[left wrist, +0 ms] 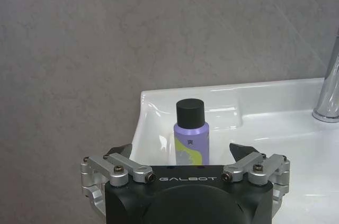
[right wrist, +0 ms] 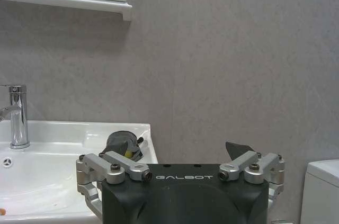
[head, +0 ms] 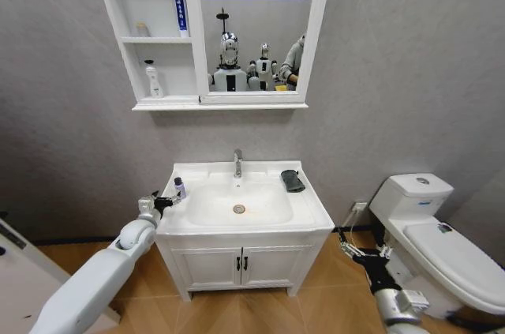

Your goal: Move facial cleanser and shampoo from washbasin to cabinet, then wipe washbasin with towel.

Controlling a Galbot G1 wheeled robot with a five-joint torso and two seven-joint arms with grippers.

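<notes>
The left gripper [head: 169,200] is level with the washbasin's [head: 308,212] left edge, its fingers [left wrist: 119,152] spread wide and holding nothing, lined up on the small purple bottle [left wrist: 192,134] that stands upright on the rim near the back left corner. In the left wrist view the bottle sits centred between the two fingers but beyond their tips, so the approach looks aimed at a side grasp around its body, below the black cap (the likely reason for coming in low and level).

One white bottle [head: 154,81] stands on the cabinet's [head: 126,10] lower shelf, and a blue tube [head: 179,2] stands on the shelf above it. The towel [head: 293,181] lies folded on the back right corner of the rim, beside the tap [head: 237,163].

The right gripper [head: 364,253] hangs low, off the washbasin's right side between it and the toilet [head: 442,243], fingers wide apart and empty, apparently waiting.

Room is fair: the wall is close behind the bottle, the bowl lies open beside it, and nothing else stands near it.
</notes>
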